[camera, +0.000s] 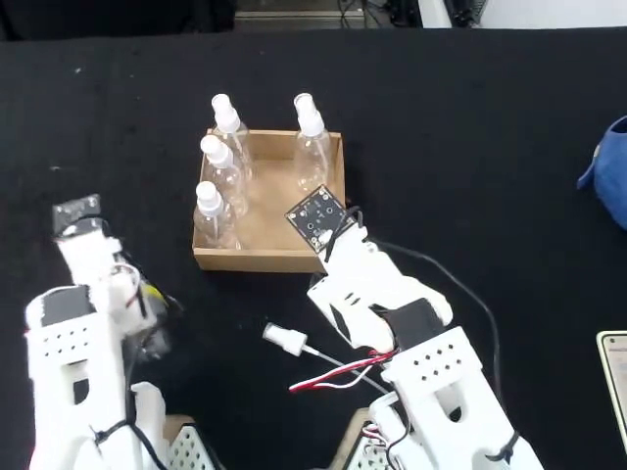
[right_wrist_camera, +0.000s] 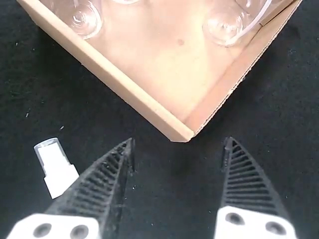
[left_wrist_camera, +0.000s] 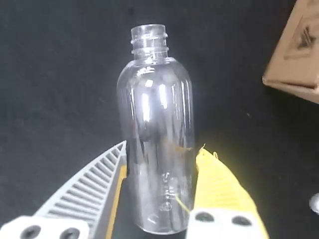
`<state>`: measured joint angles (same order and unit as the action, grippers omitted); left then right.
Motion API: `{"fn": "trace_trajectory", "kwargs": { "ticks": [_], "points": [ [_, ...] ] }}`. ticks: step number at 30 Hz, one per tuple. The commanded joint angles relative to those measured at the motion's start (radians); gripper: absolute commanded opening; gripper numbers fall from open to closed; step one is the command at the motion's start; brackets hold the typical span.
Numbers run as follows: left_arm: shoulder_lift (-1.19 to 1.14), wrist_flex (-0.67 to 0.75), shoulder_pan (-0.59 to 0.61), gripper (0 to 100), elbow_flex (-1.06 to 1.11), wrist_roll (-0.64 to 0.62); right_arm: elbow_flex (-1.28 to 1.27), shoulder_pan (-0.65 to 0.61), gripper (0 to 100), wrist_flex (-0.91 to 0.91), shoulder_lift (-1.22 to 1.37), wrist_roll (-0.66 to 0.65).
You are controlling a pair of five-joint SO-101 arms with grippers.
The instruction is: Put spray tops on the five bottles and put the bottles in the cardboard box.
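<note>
Capping of bottle no. 5 looks like the step in hand. Four capped bottles (camera: pixel 217 171) stand upright in the cardboard box (camera: pixel 274 211), three along one side and one at the far corner opp. Outside the box is the fifth bottle (left_wrist_camera: pixel 154 89), neck bare w/ threads showing. The left gripper (left_wrist_camera: pixel 163 147) pinches it low on the body, grey finger one side, yellow finger the other, both against the clear wall.

One spray top (camera: pixel 286 340) lies on its side on the black table (camera: pixel 470 147), between the two arms & near the box's front wall, its thin dip tube trailing toward the right arm. The right gripper (right_wrist_camera: pixel 179 149) hangs just outside the box's near corner, claws spread wide w/ nothing between them. The spray top sits just beside one claw, not touching.

Next move, as a judgement: the right gripper should shift over to the spray top and close on its head, not the thin tube. It then lifts, lines the tube up w/ the open neck & seats the top. The left arm needs to hold the bottle steady w/ the neck reachable. After that the bottle goes into the free space in the box.
</note>
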<state>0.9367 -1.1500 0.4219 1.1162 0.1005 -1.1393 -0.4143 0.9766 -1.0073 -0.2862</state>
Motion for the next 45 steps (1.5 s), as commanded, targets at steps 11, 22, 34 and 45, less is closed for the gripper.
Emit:
{"fn": "trace_trajectory", "kwargs": {
  "ticks": [11,22,34,45],
  "points": [
    [-0.446,-0.15,0.384,4,-0.475,0.451,0.004,0.018,24.4,-0.02,-0.035,0.008],
    [-0.732,-0.255,0.631,26,-0.812,0.675,-0.008,0.017,24.4,-0.028,-0.035,0.008],
    [-0.799,-0.155,0.822,26,-0.862,1.042,-0.008,0.017,24.4,-0.028,-0.035,0.008],
    [-1.026,-0.115,0.812,26,-0.863,1.04,-0.008,0.017,24.4,-0.029,-0.035,0.008]
  ]
}}
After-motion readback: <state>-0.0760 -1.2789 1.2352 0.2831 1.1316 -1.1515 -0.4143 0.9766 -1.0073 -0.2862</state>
